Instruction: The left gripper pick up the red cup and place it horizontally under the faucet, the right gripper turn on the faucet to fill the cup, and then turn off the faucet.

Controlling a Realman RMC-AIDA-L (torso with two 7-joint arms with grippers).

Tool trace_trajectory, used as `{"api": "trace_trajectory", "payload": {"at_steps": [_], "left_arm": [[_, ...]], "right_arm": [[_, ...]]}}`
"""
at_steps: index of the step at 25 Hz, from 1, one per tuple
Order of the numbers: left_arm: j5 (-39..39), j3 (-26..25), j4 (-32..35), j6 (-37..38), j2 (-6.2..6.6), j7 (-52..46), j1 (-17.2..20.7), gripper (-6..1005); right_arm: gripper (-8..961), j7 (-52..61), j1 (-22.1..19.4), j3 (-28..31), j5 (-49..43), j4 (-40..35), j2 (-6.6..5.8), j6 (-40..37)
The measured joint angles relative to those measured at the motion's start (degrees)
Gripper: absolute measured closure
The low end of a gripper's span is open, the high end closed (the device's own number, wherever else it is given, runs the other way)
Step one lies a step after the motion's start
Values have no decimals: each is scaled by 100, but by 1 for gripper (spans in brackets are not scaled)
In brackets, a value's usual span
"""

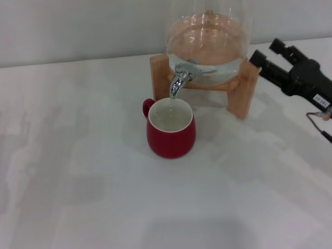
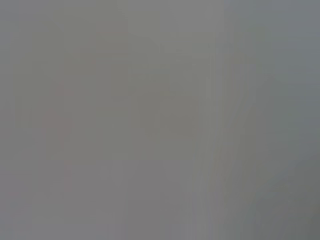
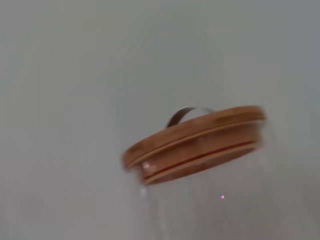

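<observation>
The red cup (image 1: pixel 171 130) stands upright on the white table, its cream inside showing, its handle toward the back left. It sits right under the spout of the chrome faucet (image 1: pixel 179 79), which is fixed to the glass dispenser (image 1: pixel 207 41) on a wooden stand (image 1: pixel 247 88). My right gripper (image 1: pixel 265 52) is at the right of the dispenser, its black fingers spread apart and empty, pointing toward the stand. My left gripper is out of view; the left wrist view shows only blank grey.
The white table (image 1: pixel 78 155) stretches to the left and front of the cup. The right wrist view shows the dispenser's wooden lid (image 3: pixel 197 142) with a metal handle, above the glass body.
</observation>
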Motion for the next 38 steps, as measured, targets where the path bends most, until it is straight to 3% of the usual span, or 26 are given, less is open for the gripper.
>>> {"api": "trace_trajectory", "payload": {"at_steps": [21, 38], "left_arm": [[-394, -53, -3, -59, 16, -9, -73, 398], [-1062, -49, -56, -30, 20, -234, -194, 398]], "right_arm": [[81, -841, 75, 1309, 33, -45, 65, 1381], [80, -1310, 222, 2515, 66, -5, 111, 1857]]}}
